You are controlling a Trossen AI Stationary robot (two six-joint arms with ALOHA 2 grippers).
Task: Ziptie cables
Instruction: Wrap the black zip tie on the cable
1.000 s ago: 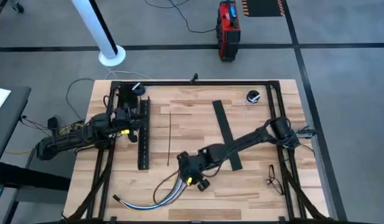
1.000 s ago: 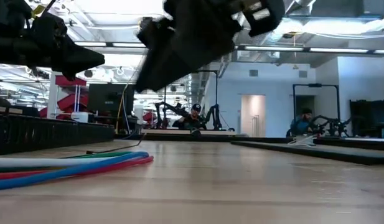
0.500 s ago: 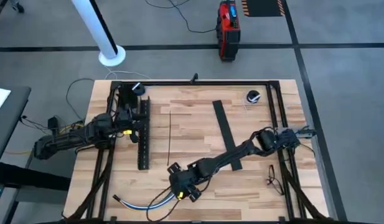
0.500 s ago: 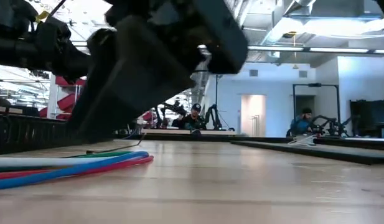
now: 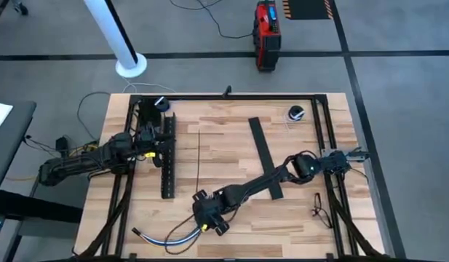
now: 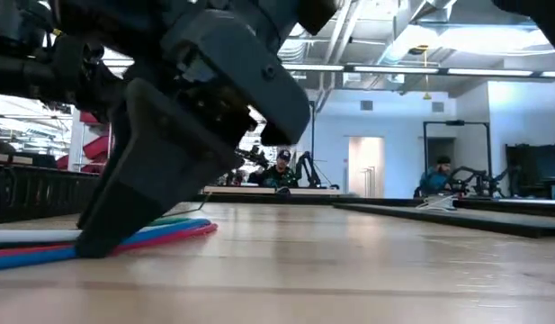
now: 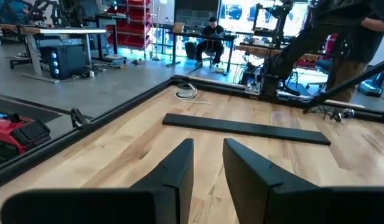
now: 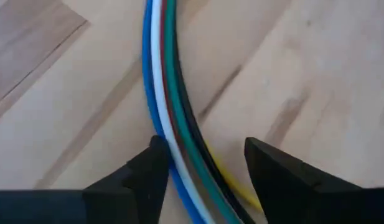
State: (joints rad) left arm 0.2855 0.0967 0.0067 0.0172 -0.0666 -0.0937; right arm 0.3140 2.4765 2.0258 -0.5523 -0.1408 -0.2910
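The cables (image 5: pixel 173 236), a bundle of blue, white, red, green, black and yellow wires (image 8: pixel 167 74), lie in a curve on the wooden table near its near edge. My right gripper (image 5: pixel 204 224) stands over the bundle's right end, open, with one finger on either side of the wires (image 8: pixel 204 149). In the low view one finger (image 6: pixel 124 207) reaches down to the wires (image 6: pixel 174 231) at the table top. My left gripper (image 5: pixel 157 145) waits at the far left above the slotted channel, open by a narrow gap (image 7: pixel 208 146) with nothing in it. My right gripper comes at the bundle from above, slanting, with its fingers across the wires. One fingertip (image 8: pixel 155 152) stands right against the blue outer wire (image 8: pixel 148 118); whether it touches, I cannot tell. The wires lie flat on the table.
A long black comb-slotted channel (image 5: pixel 167 156) lies at the left, a thin black strip (image 5: pixel 198 164) beside it and a flat black strip (image 5: pixel 264 156) in the middle. A round black object (image 5: pixel 296 113) sits far right. Black frame rails (image 5: pixel 330 138) edge the table.
My right gripper has gone toward the table's near left corner and down, from above the bundle's right end until its fingers stand at the table top astride the wires.
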